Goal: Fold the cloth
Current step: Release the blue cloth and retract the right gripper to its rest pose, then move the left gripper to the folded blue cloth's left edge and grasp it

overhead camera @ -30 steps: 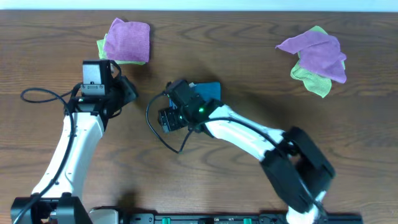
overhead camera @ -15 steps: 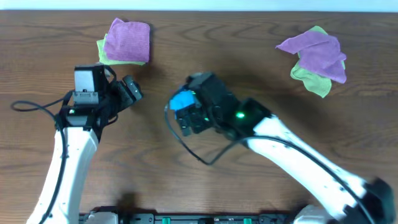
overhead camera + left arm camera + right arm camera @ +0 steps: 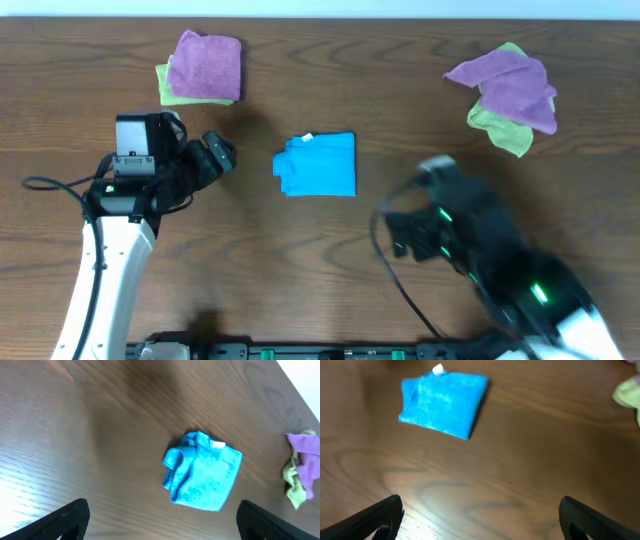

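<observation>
Plainly spread wide, the fingers of the left gripper and the right gripper hold and touch nothing. The cloth, folded, lies free between them, mid-tabletop, nearer the far edge.

A dark wood-grain desk is carrying everything. The sky-blue cloth is lying flat near its middle, folded into a compact rectangle, with its white tag showing at the far edge. Toward the far left, a light green cloth is lying under a folded purple cloth. Toward the far right, well apart, a crumpled purple cloth is resting over another light green cloth.
</observation>
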`<action>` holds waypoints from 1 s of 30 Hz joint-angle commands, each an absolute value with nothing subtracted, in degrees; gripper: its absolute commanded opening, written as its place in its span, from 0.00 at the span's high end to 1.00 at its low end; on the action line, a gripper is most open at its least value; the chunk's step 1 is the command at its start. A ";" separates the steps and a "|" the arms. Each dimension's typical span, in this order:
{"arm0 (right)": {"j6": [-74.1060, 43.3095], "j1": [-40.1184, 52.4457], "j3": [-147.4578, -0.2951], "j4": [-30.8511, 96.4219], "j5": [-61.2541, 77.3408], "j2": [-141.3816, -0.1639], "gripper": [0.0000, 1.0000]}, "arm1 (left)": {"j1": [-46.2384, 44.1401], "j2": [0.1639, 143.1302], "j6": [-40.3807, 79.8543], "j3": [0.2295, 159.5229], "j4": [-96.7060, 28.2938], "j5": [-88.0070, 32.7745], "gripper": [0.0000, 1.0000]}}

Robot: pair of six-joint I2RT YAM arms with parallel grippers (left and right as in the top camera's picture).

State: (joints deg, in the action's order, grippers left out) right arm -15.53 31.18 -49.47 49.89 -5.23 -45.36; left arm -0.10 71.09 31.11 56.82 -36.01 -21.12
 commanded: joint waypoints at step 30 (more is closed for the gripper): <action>-33.82 29.06 -31.05 55.70 -18.63 -10.02 0.01 | -0.73 70.85 46.59 36.03 -17.15 -34.39 0.05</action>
